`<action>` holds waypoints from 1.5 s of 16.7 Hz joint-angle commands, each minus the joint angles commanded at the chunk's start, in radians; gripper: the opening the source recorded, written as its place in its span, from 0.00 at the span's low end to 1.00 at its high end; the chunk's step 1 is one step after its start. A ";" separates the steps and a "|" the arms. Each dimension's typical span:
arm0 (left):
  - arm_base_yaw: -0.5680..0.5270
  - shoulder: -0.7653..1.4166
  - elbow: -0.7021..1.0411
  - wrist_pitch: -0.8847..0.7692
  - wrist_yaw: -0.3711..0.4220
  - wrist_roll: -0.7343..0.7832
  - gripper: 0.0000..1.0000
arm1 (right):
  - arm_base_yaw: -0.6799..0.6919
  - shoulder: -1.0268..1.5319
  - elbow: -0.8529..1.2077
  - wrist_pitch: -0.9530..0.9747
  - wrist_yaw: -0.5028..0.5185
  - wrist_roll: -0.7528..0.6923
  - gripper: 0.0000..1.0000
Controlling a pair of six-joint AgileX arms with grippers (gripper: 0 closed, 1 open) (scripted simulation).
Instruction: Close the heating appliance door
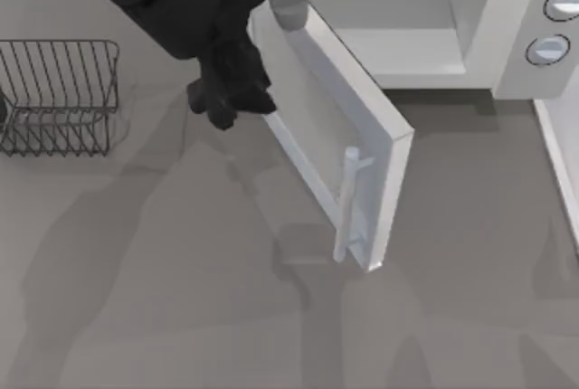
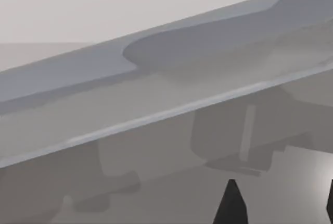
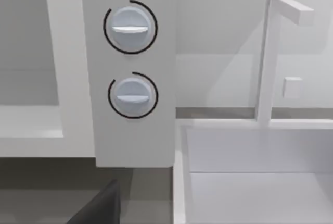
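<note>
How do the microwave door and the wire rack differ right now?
The door is a solid white panel with a bar handle; the wire rack is dark open wire. The door is hinged to the microwave and swung partly open, with the left hand near it; the wire rack stands apart at the table's left, untouched.

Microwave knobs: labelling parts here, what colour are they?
Pale grey-blue knobs, each ringed by a thin dark arc; clearest in the right wrist view.

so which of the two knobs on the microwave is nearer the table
The lower knob on the side panel; the other knob sits directly above it, farther from the table.
</note>
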 joint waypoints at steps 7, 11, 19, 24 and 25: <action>0.000 0.000 0.000 0.000 0.000 0.000 0.00 | 0.000 0.000 0.000 0.000 0.000 0.000 1.00; 0.002 0.000 0.000 0.000 0.000 0.000 0.00 | 0.000 0.000 0.000 0.000 0.000 0.000 1.00; -0.047 0.032 0.039 0.013 -0.016 -0.049 0.00 | 0.000 0.000 0.000 0.000 0.000 0.000 1.00; -0.062 0.043 0.054 0.015 -0.019 -0.065 0.00 | 0.000 0.000 0.000 0.000 0.000 0.000 1.00; -0.070 0.052 0.061 0.015 -0.023 -0.076 0.00 | 0.000 0.000 0.000 0.000 0.000 0.000 1.00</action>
